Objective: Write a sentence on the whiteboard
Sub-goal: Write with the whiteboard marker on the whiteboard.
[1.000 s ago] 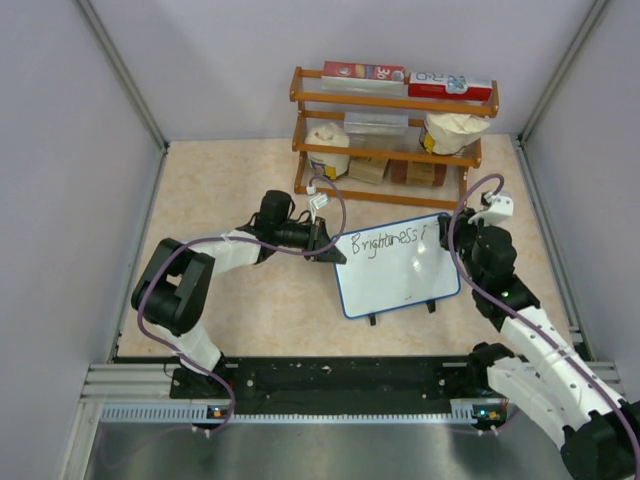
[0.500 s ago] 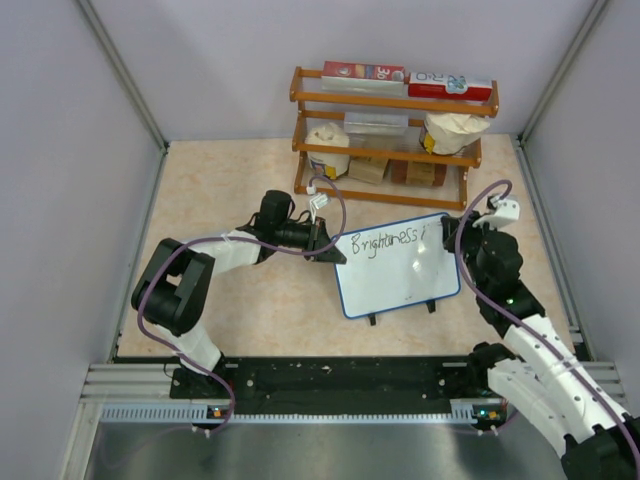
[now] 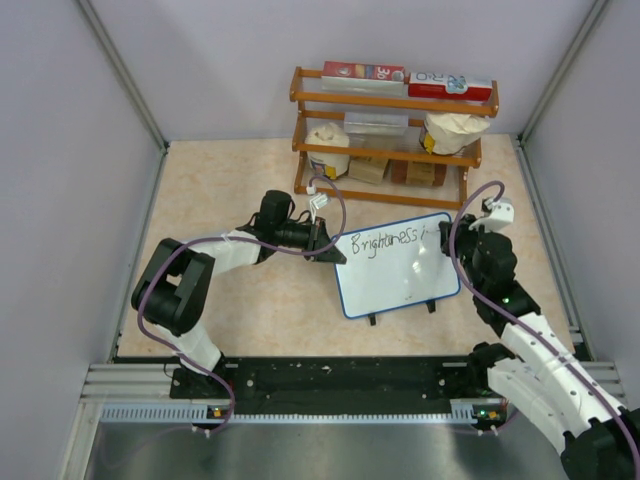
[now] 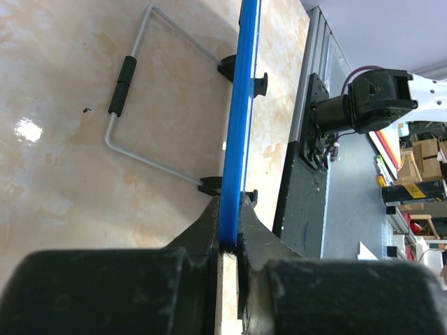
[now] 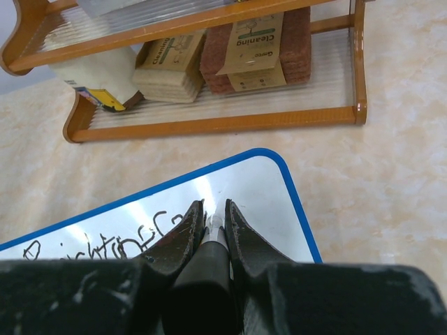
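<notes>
The whiteboard (image 3: pixel 400 275) stands tilted on its feet in the middle of the table. My left gripper (image 3: pixel 328 248) is shut on its left edge; in the left wrist view the blue rim (image 4: pixel 241 125) runs straight out from between the jaws of that gripper (image 4: pixel 229 234). The sentence (image 3: pixel 378 242) is one line of black lettering along the top, reading "Brightness" plus a short stroke. My right gripper (image 3: pixel 450 240) is shut on a black marker (image 5: pixel 206 276). Its tip rests on the board (image 5: pixel 262 199) near the upper right corner, just right of the lettering (image 5: pixel 105 244).
A wooden rack (image 3: pixel 395 100) with boxes, bags and sponges stands behind the board; its bottom shelf (image 5: pixel 230 122) is close to the marker. The board's wire stand (image 4: pixel 133 105) lies on the table behind it. Grey walls close both sides, and a metal rail (image 3: pixel 330 385) runs along the near edge.
My right wrist swung slightly right and then back by the board's upper right corner, with the marker still held. The left arm and the board have not moved.
</notes>
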